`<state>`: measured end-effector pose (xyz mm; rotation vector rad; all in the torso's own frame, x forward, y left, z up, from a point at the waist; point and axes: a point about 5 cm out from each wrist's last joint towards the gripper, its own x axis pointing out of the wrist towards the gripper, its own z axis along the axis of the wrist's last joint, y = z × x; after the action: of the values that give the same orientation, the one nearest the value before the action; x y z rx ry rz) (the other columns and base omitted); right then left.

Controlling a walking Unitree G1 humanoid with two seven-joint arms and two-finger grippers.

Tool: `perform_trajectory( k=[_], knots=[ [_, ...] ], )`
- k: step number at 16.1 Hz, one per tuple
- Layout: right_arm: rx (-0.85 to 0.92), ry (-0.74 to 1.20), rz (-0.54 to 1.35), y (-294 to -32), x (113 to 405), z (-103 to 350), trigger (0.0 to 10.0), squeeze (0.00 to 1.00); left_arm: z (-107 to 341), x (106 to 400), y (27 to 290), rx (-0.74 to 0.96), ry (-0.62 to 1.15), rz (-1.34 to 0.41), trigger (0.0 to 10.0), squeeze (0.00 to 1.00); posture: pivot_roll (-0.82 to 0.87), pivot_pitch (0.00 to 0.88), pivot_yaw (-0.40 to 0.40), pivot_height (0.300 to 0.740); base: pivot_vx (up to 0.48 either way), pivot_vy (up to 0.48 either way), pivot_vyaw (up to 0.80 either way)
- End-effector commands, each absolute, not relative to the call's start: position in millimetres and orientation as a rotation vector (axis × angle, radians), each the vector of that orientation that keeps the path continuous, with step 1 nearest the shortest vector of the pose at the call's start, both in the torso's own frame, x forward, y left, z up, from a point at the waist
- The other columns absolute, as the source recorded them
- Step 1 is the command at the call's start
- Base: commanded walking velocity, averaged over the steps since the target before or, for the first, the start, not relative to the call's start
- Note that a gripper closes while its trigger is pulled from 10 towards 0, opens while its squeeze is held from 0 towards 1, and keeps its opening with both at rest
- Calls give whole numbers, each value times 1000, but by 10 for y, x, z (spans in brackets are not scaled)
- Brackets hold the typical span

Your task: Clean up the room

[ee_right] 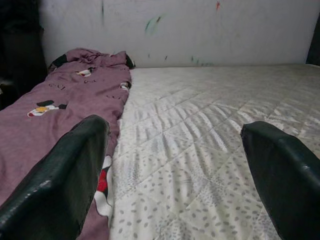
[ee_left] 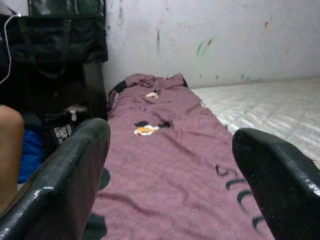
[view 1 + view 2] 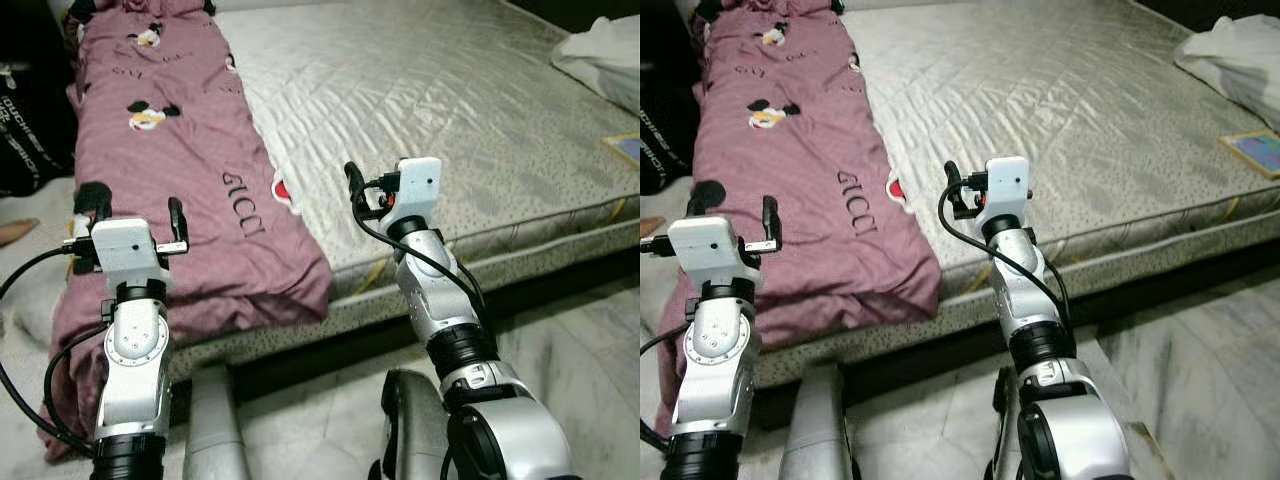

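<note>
A maroon blanket (image 3: 180, 150) with cartoon prints and lettering lies folded in a long strip along the left side of a bare quilted mattress (image 3: 430, 110); its near end hangs over the mattress edge. My left gripper (image 3: 132, 215) hovers open over the blanket's near end, nothing between its fingers (image 2: 60, 185). My right gripper (image 3: 385, 185) is open above the mattress just right of the blanket's edge, holding nothing, its two fingers (image 1: 55, 185) wide apart. Both point toward the far wall.
A white bundle of cloth (image 3: 605, 55) and a flat colourful book (image 3: 625, 148) rest at the mattress's right side. A black bag (image 2: 55, 45) stands left of the bed by the wall, and a person's limb (image 2: 7, 145) is beside it. Marble floor (image 3: 560, 330) lies below the bed.
</note>
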<state>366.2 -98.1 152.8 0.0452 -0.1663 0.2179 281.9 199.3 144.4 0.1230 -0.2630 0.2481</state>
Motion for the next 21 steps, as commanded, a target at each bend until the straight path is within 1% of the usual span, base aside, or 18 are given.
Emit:
perform_trajectory(
  k=[1, 5, 7, 12, 21],
  knots=[
    [48, -194, 206, -1005, 3698, 1607, 10000, 0, 1445, 2839, 2003, 122, -255, 260, 10000, 0, 95, 0, -20, 606, 0, 0, 0],
    [61, -195, 185, -1036, 3716, 1611, 10000, 0, 1457, 2849, 1999, 120, -264, 277, 10000, 0, 93, 0, -24, 649, 0, 0, 0],
    [58, -199, 186, -1024, 3741, 1637, 10000, 0, 1505, 2879, 1986, 140, -283, 288, 10000, 0, 96, 0, -30, 678, 0, 0, 0],
    [58, -202, 178, -1035, 3755, 1636, 10000, 0, 1477, 2925, 1985, 167, -266, 303, 10000, 0, 101, 0, -30, 740, 0, 0, 0],
    [41, -185, 155, -1096, 3719, 1532, 10000, 0, 1360, 2925, 1986, 173, -225, 294, 10000, 0, 93, 0, -24, 740, 0, 0, 0]
  ],
)
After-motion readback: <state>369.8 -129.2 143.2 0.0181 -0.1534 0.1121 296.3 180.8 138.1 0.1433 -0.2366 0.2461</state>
